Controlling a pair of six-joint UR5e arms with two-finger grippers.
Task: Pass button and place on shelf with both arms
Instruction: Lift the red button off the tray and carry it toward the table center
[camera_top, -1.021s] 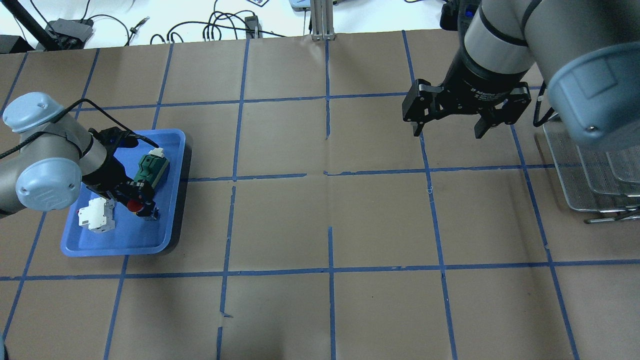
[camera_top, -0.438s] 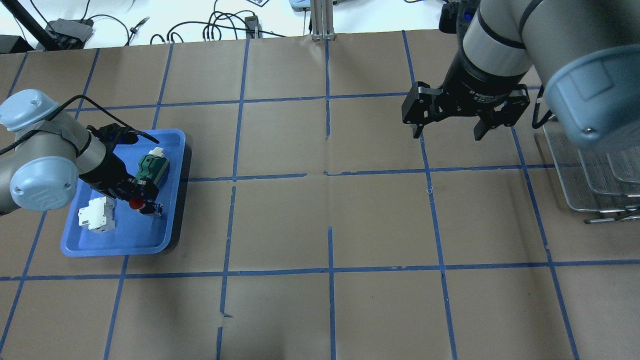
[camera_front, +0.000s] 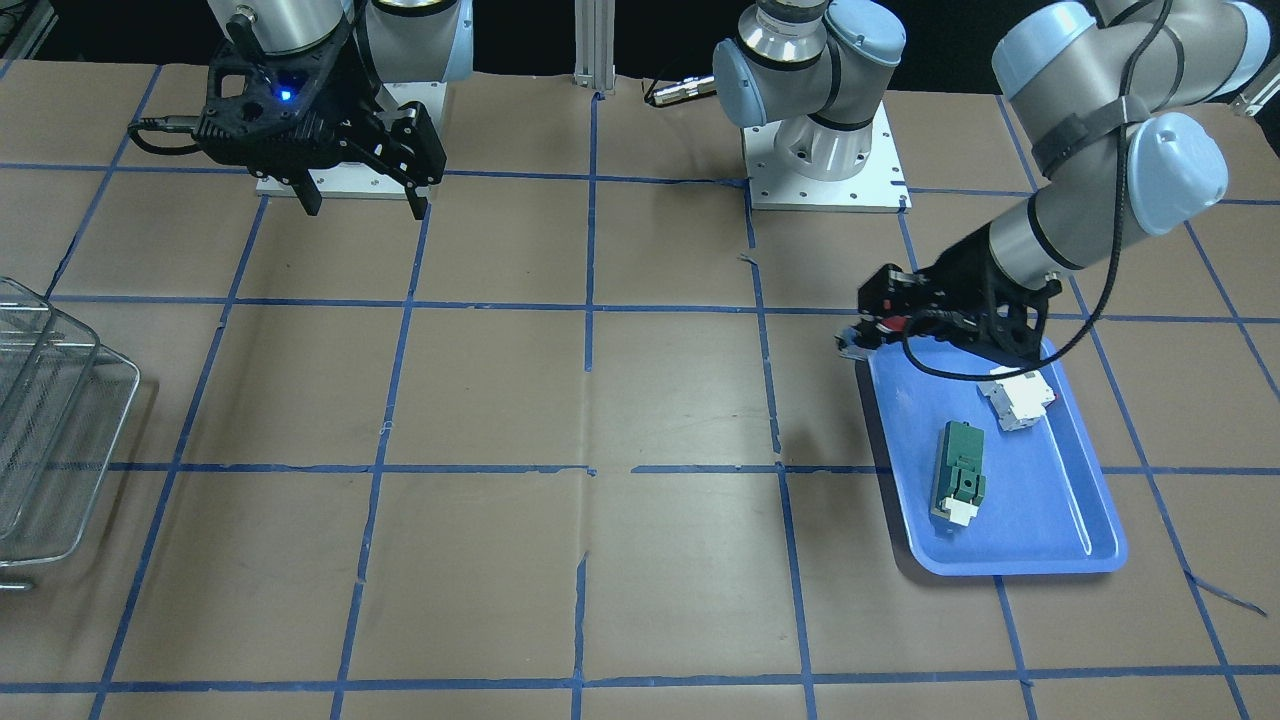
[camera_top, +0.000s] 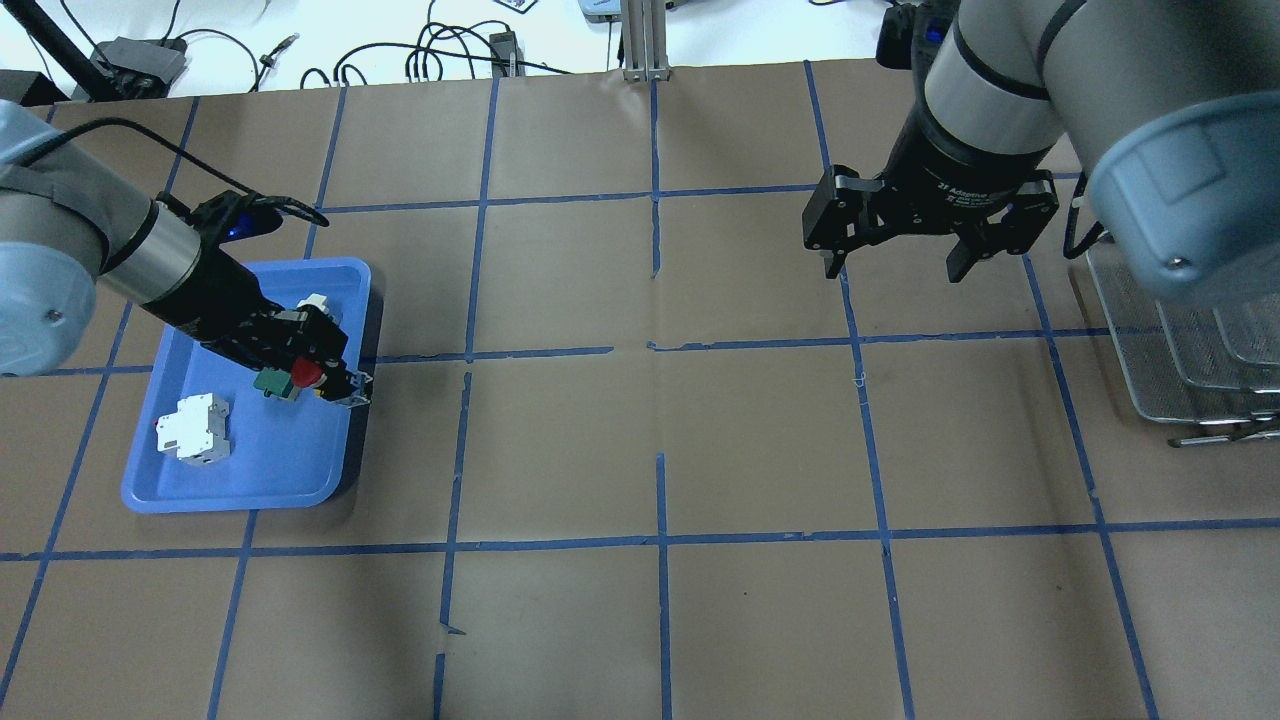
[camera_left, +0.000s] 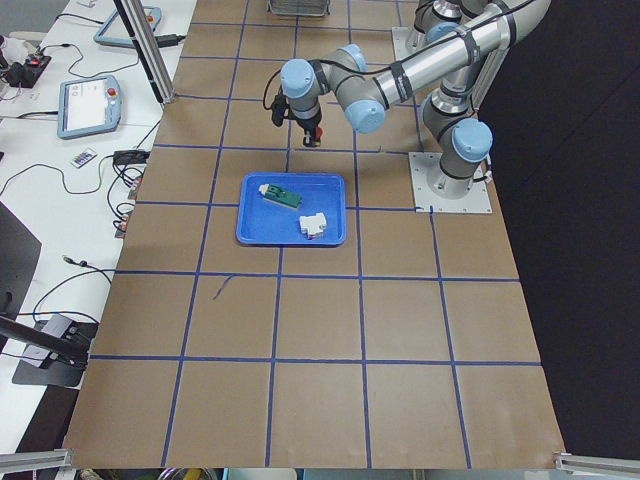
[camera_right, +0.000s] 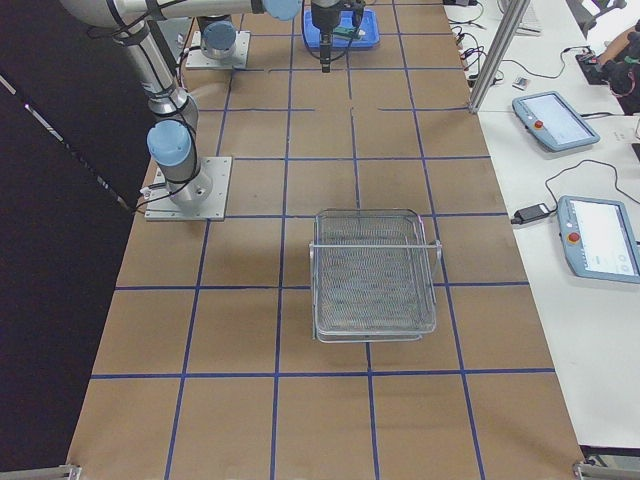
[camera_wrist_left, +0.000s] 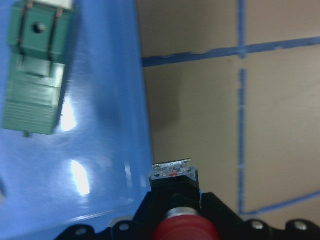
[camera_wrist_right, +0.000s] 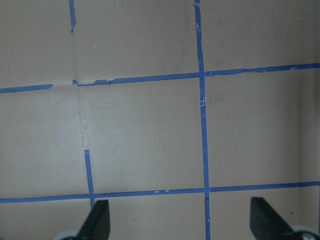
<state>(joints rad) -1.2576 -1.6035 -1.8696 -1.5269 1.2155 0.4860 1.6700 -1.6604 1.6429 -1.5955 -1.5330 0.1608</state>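
Observation:
The button (camera_top: 305, 374), with its red cap and black collar, is held in my left gripper (camera_top: 322, 376), which is shut on it and holds it above the right edge of the blue tray (camera_top: 250, 470). In the left wrist view the red cap (camera_wrist_left: 184, 231) is at the bottom, with the clear block (camera_wrist_left: 172, 170) pointing out past the tray rim. In the front view the button (camera_front: 893, 322) hangs over the tray's far left corner. My right gripper (camera_top: 895, 265) is open and empty, high over the table's right half. The wire shelf (camera_top: 1180, 350) stands at the far right edge.
The green module (camera_front: 960, 470) and the white breaker block (camera_front: 1018, 398) lie in the blue tray (camera_front: 1040, 520). The table is brown paper with a blue tape grid. The right wrist view shows bare paper between the open fingertips (camera_wrist_right: 97, 222). Cables lie beyond the far edge.
My left gripper has risen out of the tray with the button and moved right to the tray's right edge. The right gripper has barely moved and stays open.

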